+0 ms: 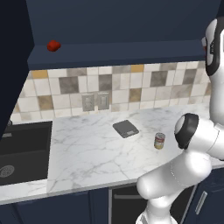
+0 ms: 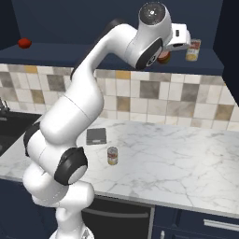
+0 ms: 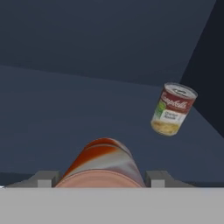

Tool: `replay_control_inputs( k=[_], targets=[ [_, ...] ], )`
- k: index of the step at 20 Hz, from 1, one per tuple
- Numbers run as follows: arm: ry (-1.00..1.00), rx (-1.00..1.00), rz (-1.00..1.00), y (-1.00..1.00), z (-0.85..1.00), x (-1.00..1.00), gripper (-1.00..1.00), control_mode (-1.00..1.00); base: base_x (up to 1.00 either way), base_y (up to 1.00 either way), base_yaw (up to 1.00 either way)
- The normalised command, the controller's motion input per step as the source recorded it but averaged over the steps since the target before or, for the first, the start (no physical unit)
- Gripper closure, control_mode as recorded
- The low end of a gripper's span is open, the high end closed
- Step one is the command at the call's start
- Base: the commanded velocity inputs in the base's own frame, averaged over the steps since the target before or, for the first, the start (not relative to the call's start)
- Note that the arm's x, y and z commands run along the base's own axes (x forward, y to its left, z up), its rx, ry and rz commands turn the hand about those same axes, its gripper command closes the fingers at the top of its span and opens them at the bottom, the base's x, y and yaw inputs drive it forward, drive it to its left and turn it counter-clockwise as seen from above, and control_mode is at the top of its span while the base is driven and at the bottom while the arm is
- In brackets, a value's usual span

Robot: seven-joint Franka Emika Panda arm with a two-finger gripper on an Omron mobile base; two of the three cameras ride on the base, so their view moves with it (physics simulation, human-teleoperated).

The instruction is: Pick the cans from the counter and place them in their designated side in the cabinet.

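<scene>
Labelled can (image 3: 173,109): script reading "Campbell's" on a red band, cream lower panel with smaller unreadable print; stood on the cabinet (image 2: 116,51) shelf, ahead and to one side of the jaws. Red can (image 3: 103,164): clasped between the gripper (image 3: 99,178) fingers, within the cabinet. Third can (image 2: 112,155): yellow-and-red label, unreadable, upright on the counter (image 2: 186,158), well below the jaws.

Even soft light, faint shadows, coarse render.

A white script brand name, apparently "Campbell's", is seen on the red band of the soup can (image 3: 173,109) in the cabinet (image 3: 87,65); the smaller print cannot be read.
</scene>
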Motion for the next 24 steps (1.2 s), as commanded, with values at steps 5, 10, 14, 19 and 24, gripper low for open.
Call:
replay_control_inputs(
  k=[5, 10, 14, 19, 24],
  targets=[
    [0.00, 0.00, 0.00, -0.13, -0.06, 0.19, 1.00, -1.00, 0.00, 0.00, 0.00],
    [0.00, 0.00, 0.00, -0.12, -0.05, 0.17, 1.00, -1.00, 0.00, 0.00, 0.00],
    [0.00, 0.00, 0.00, -0.09, -0.05, 0.16, 1.00, -1.00, 0.00, 0.00, 0.00],
    [0.00, 0.00, 0.00, -0.05, -0.08, 0.19, 1.00, -1.00, 0.00, 0.00, 0.00],
    [0.00, 0.00, 0.00, -0.04, -0.05, 0.18, 1.00, -1.00, 0.00, 0.00, 0.00]
  ],
)
